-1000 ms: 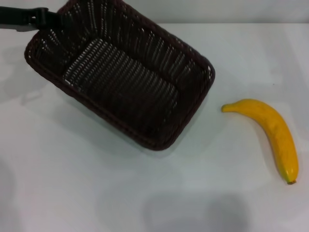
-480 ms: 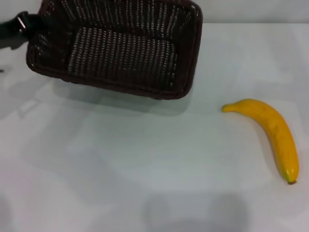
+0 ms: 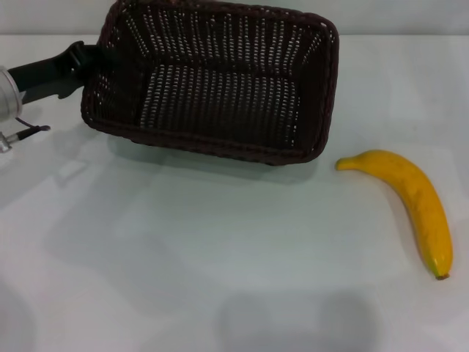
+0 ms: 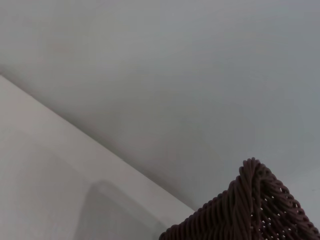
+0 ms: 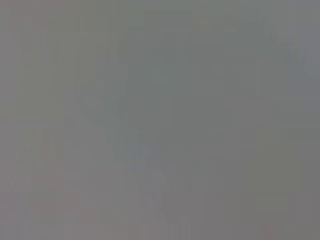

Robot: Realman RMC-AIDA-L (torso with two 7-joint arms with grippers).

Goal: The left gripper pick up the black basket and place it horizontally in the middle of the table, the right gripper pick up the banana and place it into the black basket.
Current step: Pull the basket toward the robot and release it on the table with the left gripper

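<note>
Item one, the black basket (image 3: 220,81): we hold it by its left short end in the left gripper (image 3: 82,60), pinched on the rim, long side running along the far edge of the table (image 3: 183,279), seemingly raised and tilted toward us. Item two, the banana (image 3: 407,202): lying untouched near the right edge. Step in hand, by our judgement: basket placement; next we bring it toward mid-table, level it and release. The right gripper is not seen.
</note>
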